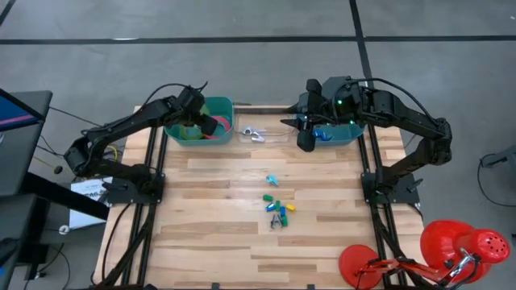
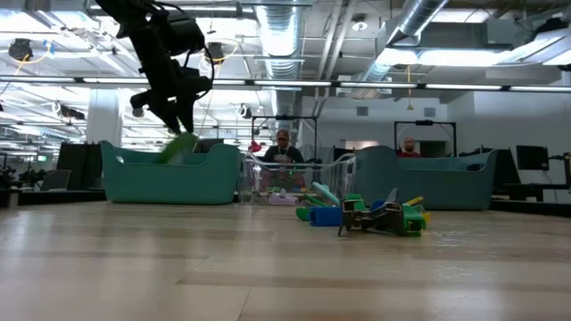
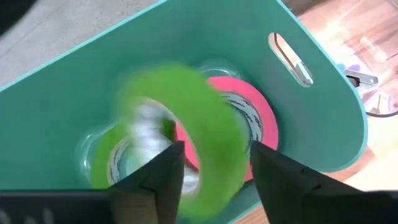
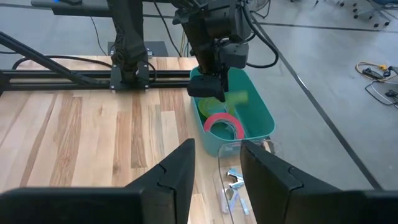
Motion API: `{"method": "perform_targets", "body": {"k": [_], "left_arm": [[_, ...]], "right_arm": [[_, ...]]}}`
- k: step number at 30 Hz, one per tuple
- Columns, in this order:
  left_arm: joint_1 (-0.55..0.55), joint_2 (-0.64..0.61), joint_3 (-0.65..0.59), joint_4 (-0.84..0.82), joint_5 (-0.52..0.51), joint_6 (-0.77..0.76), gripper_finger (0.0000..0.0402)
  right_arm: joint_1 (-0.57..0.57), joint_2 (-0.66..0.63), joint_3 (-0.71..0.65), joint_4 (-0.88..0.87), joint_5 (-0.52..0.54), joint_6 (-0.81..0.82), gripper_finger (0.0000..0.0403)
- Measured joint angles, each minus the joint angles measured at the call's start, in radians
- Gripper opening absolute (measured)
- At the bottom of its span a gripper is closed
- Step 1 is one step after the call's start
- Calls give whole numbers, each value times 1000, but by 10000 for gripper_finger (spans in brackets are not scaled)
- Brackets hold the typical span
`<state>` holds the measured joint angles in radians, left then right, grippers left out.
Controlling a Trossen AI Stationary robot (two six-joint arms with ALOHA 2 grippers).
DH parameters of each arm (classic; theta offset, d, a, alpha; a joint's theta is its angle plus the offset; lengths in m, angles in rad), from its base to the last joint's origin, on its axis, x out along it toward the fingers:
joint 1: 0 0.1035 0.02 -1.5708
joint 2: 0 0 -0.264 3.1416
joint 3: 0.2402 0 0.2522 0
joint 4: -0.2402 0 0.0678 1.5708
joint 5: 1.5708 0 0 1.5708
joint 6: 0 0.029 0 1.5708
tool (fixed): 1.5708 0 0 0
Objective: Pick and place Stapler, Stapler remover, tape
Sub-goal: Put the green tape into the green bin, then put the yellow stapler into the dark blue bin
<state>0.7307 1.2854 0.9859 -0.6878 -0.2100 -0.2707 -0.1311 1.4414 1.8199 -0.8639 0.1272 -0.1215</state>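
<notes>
Tape is what you are handling now: a green tape roll [image 3: 186,130] sits blurred between the spread fingers of your left gripper [image 3: 214,171], above the left teal bin [image 3: 311,112]. I judge it is dropping free, though you cannot be sure the pads have let go. Below it in that bin lie the pinkish red roll [image 3: 261,118] and a second green roll [image 3: 102,155], so all three rolls are at or in the bin. Your right gripper [image 4: 214,165] hangs with its fingers spread, holding nothing, near the right teal bin [image 1: 343,135]. Between the two bins stands a clear tray [image 1: 270,135] holding small metal pieces [image 1: 254,134]; whether these are staple removers is too small to tell. Mid-table, a cluster of small coloured pieces [image 1: 276,209] lies unsorted. So the tape part looks nearly finished, while those pieces are left for you.
</notes>
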Motion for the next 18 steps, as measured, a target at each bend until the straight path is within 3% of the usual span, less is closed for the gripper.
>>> {"method": "perform_targets", "body": {"k": [10, 18], "left_arm": [[0, -3, 0, 1, 8, 0, 222], [-31, -3, 0, 15, 188, -24, 217]], "right_arm": [[0, 0, 0, -2, 0, 2, 120], [0, 0, 0, -3, 0, 0, 120]]}}
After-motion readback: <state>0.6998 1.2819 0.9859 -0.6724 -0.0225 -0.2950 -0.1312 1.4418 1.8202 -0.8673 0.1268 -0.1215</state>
